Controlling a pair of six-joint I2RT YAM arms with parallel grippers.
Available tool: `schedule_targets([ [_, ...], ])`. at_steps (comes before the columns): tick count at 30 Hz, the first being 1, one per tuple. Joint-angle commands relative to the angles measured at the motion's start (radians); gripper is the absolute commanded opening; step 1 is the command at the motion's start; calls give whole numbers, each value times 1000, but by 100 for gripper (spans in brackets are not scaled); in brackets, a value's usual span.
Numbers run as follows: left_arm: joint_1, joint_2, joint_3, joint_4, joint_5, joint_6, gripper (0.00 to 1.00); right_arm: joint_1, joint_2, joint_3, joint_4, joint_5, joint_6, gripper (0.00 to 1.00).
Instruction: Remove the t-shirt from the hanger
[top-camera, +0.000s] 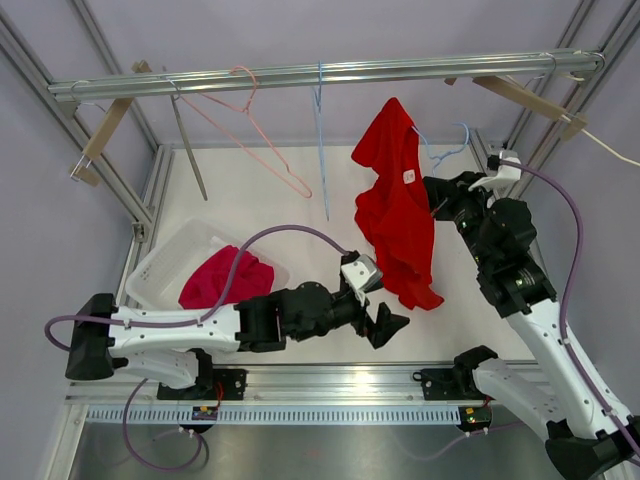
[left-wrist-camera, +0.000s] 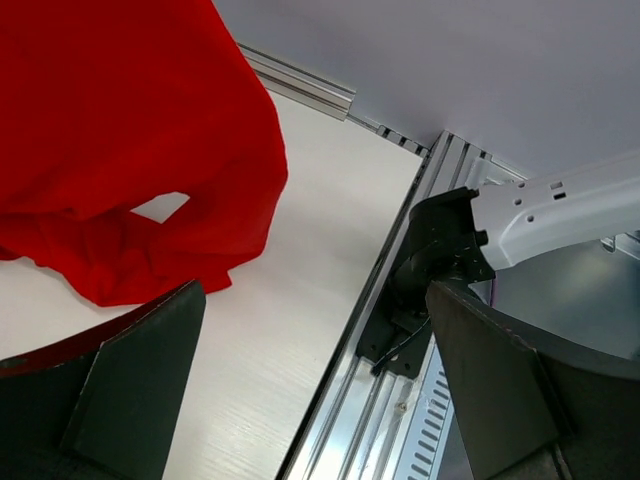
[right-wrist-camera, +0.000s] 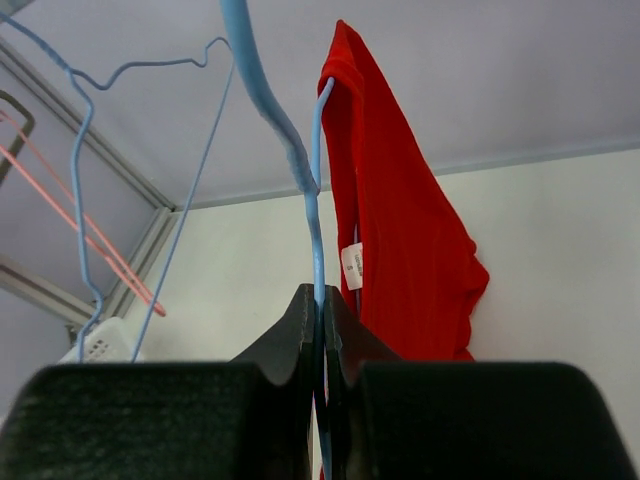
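Your right gripper (right-wrist-camera: 320, 305) has its jaws pinched shut on the wire of the blue hanger (right-wrist-camera: 317, 200), centre of the right wrist view. The red t-shirt (right-wrist-camera: 400, 250) hangs just right of that wire, apparently caught on its upper end. Your left gripper (top-camera: 388, 326), lower centre of the top view, has its jaws wide and empty, just below the shirt's hem. This looks like the pull-off step: close the left jaws on the hem, then draw it down and clear.
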Motion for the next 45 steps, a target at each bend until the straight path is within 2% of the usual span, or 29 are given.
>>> schedule_targets([
  [1,-3,57,93,42,15,-36,99,42,-68,8,75,45,74,0],
  [15,-3,274,268,19,-38,-67,98,69,-120,135,69,-80,150,0],
  [18,-3,289,266,22,-51,-64,90,71,-125,163,72,-108,160,0],
  [20,-3,286,260,31,-72,-62,77,71,-126,175,72,-110,168,0],
  [21,-5,282,254,36,-75,-59,67,71,-126,180,72,-137,170,0],
  [22,-3,279,251,39,-75,-58,54,71,-128,178,70,-137,168,0],
  [23,-3,269,246,44,-69,-56,29,71,-128,178,70,-137,168,0],
  [26,-5,257,234,48,-38,-55,0,71,-117,187,72,-140,156,0],
  [30,-21,246,194,48,18,-67,0,71,-65,222,87,-150,128,0],
  [35,-69,236,108,45,101,-78,0,71,18,262,171,-78,92,0],
  [40,-121,255,1,125,215,-148,0,69,117,388,234,-41,68,0],
  [45,-152,246,-51,70,193,-150,0,69,131,494,207,-70,45,0],
])
